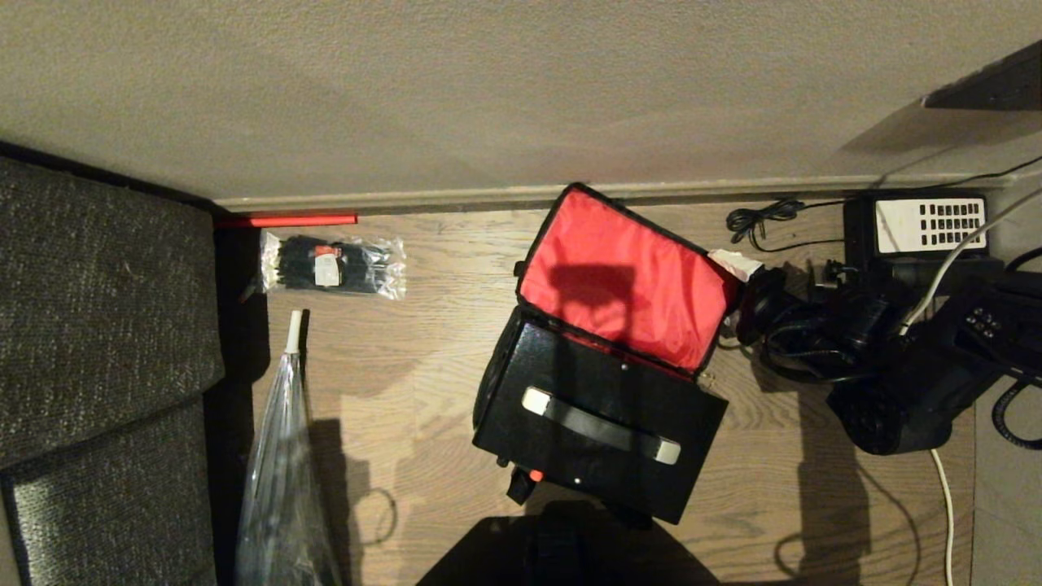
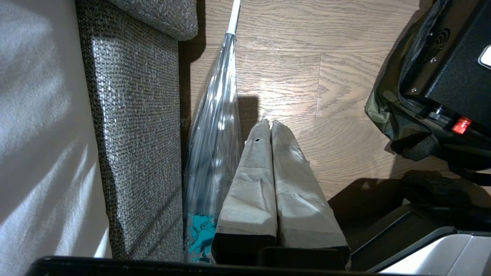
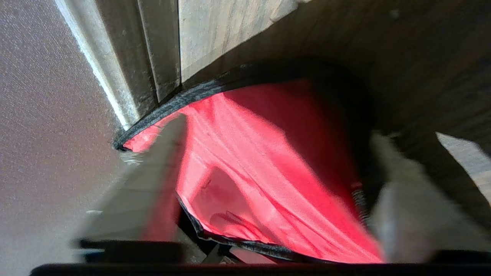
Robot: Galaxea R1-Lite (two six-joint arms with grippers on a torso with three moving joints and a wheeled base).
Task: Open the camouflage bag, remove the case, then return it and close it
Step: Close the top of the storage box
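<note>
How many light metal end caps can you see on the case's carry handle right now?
2. One cap sits at the handle's end toward the robot's left, the other at its end toward the right, both on the black case in the camouflage bag.

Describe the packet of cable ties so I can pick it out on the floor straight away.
Start at the grey sofa on the left, then follow the skirting board along the wall. The clear packet of black cable ties lies flat on the wooden floor just below it, beside a red rod. Unlike the long clear umbrella nearby, it is short with a white label.
</note>
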